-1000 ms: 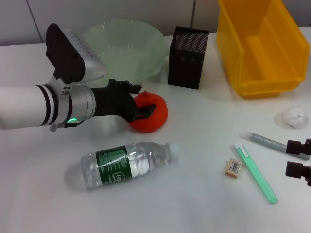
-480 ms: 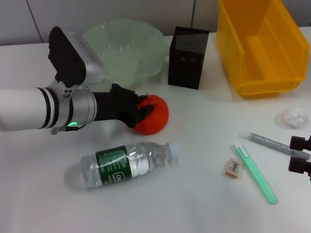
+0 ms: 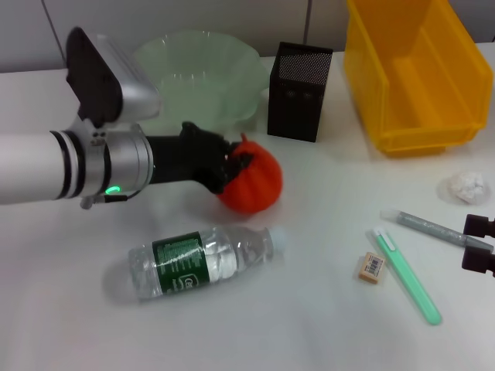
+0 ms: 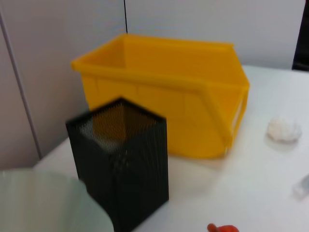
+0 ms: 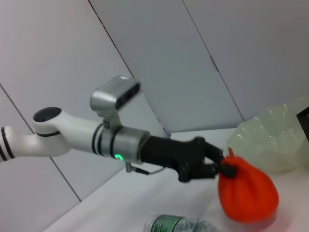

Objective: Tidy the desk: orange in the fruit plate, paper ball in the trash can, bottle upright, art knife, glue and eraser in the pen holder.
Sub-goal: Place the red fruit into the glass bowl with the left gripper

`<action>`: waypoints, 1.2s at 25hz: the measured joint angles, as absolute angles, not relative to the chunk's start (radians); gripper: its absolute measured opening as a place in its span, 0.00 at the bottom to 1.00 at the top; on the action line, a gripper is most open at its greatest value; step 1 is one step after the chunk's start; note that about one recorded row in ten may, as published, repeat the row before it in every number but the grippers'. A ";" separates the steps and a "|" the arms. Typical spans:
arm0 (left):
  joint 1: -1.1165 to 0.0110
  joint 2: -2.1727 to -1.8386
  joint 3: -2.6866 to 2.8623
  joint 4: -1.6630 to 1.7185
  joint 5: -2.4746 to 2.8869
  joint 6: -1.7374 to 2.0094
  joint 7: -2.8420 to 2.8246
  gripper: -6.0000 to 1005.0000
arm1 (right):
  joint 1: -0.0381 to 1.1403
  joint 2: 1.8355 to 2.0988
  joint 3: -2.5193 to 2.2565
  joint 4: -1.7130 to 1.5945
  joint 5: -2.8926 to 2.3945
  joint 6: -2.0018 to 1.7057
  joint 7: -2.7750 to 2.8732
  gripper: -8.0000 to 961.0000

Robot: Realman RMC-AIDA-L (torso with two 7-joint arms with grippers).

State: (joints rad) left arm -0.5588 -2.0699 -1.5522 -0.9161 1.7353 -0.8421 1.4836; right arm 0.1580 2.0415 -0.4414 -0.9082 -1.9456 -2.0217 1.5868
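Observation:
My left gripper (image 3: pixel 234 161) is shut on the top of the orange (image 3: pixel 255 187), which sits tilted just in front of the fruit plate (image 3: pixel 197 73). The right wrist view shows the same grip (image 5: pixel 223 167) at the nub of the orange (image 5: pixel 248 192). The bottle (image 3: pixel 197 261) lies on its side on the desk (image 3: pixel 309 325). The eraser (image 3: pixel 372 267), a green art knife (image 3: pixel 407 274) and a grey glue stick (image 3: pixel 429 226) lie at the right. Beside them my right gripper (image 3: pixel 479 243) is open at the picture's edge. The paper ball (image 3: pixel 466 186) lies in front of the trash can (image 3: pixel 418 77).
The black mesh pen holder (image 3: pixel 299 91) stands between the plate and the yellow bin. In the left wrist view the pen holder (image 4: pixel 123 164) is close, with the trash can (image 4: pixel 164 96) behind it and the paper ball (image 4: pixel 284 129) farther off.
My left gripper has closed on the orange's top and carried it a little right and up. The right gripper has drawn slightly toward the right edge.

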 joint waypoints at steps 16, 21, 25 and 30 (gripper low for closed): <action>-0.522 -2.072 -1.635 -1.112 1.733 -0.736 1.418 0.08 | 0.156 2.044 -0.442 -0.902 -1.946 -2.022 1.581 0.79; -0.533 -2.073 -1.630 -1.107 1.733 -0.696 1.419 0.07 | 0.157 2.037 -0.442 -0.858 -1.946 -2.021 1.560 0.79; -0.677 -2.074 -1.537 -0.957 1.735 -0.416 1.427 0.07 | 0.158 2.033 -0.442 -0.853 -1.945 -2.016 1.559 0.79; -0.707 -2.075 -1.499 -0.911 1.735 -0.331 1.427 0.07 | 0.157 2.029 -0.442 -0.834 -1.945 -2.010 1.554 0.79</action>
